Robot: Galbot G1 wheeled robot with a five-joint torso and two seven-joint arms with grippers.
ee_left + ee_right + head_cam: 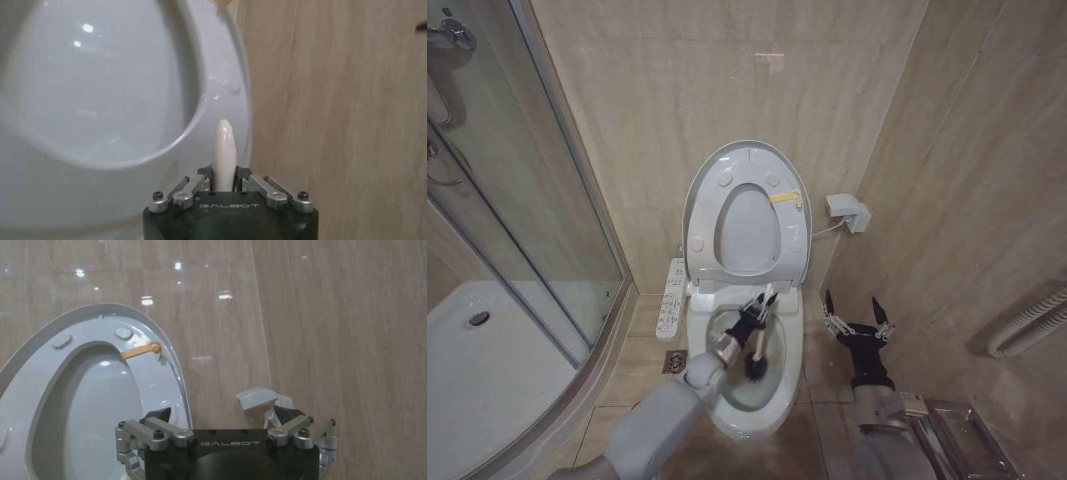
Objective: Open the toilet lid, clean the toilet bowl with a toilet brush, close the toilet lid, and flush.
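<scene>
The toilet lid (727,156) stands raised against the back wall, with the ring seat (789,236) and its yellow sticker folded up in front of it. Below them the toilet bowl (793,345) lies uncovered. My left gripper (760,305) hovers over the bowl, shut on the white handle of the toilet brush (759,340), whose dark head sits down inside the basin. In the left wrist view the handle tip (225,145) sticks up between the left gripper (225,176). My right gripper (855,315) waits open beside the bowl's right side; in its own view the right gripper (223,417) faces the lid (100,310).
A white control panel (670,298) hangs on the bowl's left side, with a floor drain (675,361) below it. The glass shower enclosure (527,200) and its tray (487,360) take up the left. A wall box (847,212) and a corrugated hose (1027,320) are on the right.
</scene>
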